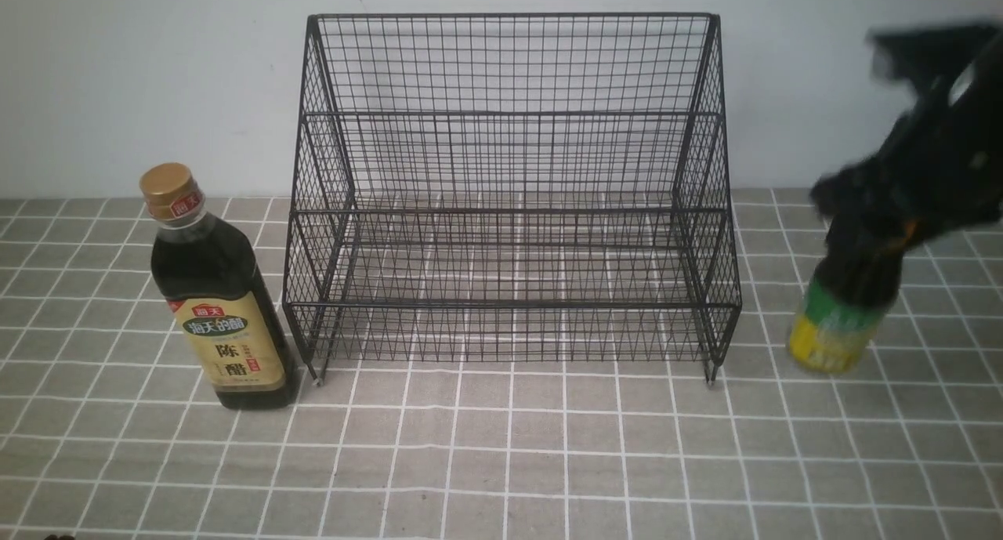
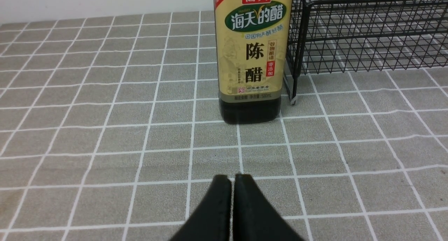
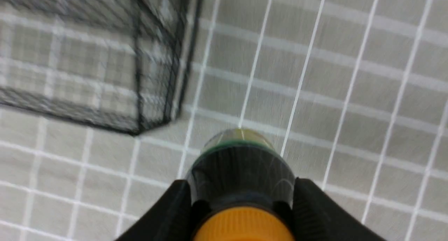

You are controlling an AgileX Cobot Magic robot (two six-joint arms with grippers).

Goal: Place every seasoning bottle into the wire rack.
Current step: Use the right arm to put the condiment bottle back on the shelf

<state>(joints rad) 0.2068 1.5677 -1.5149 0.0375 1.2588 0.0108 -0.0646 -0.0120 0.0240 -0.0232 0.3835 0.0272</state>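
**Small bottle in my right gripper, rack at twelve o'clock**

The rack [image 1: 509, 211] sits dead ahead at twelve o'clock, no bottle in it yet. At its nine o'clock, just beside the front foot, the tall bottle [image 1: 219, 305] stands upright, apart from my left gripper [image 2: 232, 179], whose fingers are pressed together. It looks full, heavy and smooth, so I'd take it around the body, below the shoulder. Over at the rack's three o'clock, my right gripper [image 3: 241, 184] pinches the small bottle [image 1: 834, 332] at its dark shoulder, just under the orange cap [image 3: 243, 225]. The bottle is tilted. Lighter, I reckon, but slick and prone to swing, so a firm hold.
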